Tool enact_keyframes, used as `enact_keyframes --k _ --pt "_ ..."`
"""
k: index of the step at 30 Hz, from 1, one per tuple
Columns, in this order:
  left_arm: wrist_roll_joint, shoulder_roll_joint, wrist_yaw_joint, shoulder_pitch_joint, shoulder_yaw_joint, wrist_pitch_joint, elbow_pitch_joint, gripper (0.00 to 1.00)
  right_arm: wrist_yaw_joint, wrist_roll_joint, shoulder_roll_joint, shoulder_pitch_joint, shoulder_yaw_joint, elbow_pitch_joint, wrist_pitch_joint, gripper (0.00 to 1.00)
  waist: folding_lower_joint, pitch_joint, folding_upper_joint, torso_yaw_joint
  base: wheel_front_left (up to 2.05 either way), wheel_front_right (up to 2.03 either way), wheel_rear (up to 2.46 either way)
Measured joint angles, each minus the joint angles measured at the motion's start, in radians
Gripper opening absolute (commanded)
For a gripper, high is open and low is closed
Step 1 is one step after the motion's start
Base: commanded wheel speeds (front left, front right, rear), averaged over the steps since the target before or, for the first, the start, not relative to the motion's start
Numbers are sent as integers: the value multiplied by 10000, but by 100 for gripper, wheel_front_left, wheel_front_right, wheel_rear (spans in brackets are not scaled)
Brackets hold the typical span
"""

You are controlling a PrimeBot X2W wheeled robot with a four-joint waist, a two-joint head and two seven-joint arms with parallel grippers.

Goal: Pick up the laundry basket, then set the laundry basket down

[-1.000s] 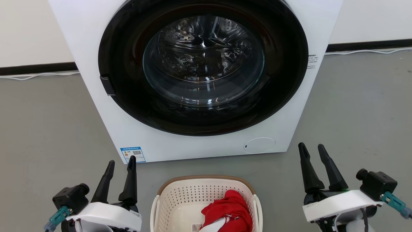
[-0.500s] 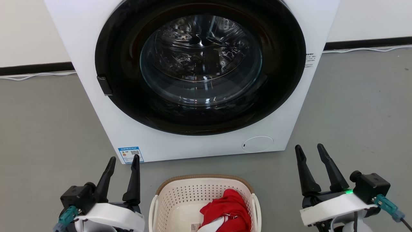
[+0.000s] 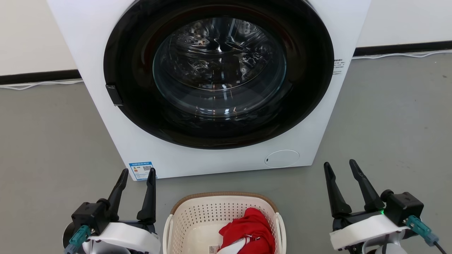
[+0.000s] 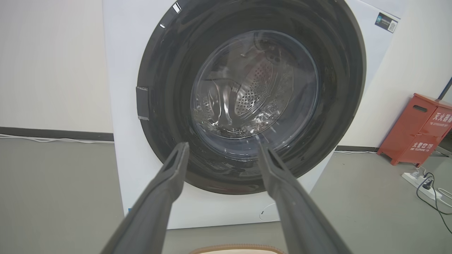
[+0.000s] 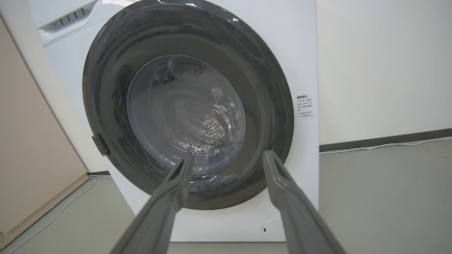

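Both of my claws hang empty with their long fingers spread wide. My left gripper [image 3: 138, 173] is at about seven o'clock in the head view and my right gripper [image 3: 339, 164] at about five o'clock, and neither touches anything. The laundry basket [image 3: 223, 194] stands on the grey floor [image 3: 42, 141] at six o'clock, between the two claws, with the washing machine [image 3: 88, 53] near it at its twelve o'clock. The picture's bottom edge cuts off the basket's near part. From my left wrist, a sliver of its tan rim shows at six o'clock beneath my fingers. I judge the basket light, since it is thin perforated plastic holding a single red garment [image 3: 249, 229]. The garment lies toward the three o'clock side, so that side may be slightly heavier. The walls look stiff enough to keep their shape, but they would probably bow under a pinch, and the smooth plastic may slide between my fingers. I would therefore grip the white handle [image 3: 166, 233] at the basket's nine o'clock with my left claw and the other handle [image 3: 281, 233] at three o'clock with my right. Then I would lift both sides evenly to keep it level.
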Motion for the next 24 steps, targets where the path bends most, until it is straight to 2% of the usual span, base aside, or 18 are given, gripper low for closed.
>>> enact_keyframes --k 24 --pt "-119 4 0 -2 12 0 105 100 0 33 79 -172 -138 263 -2 100 0 216 0 -76 0 0 0"
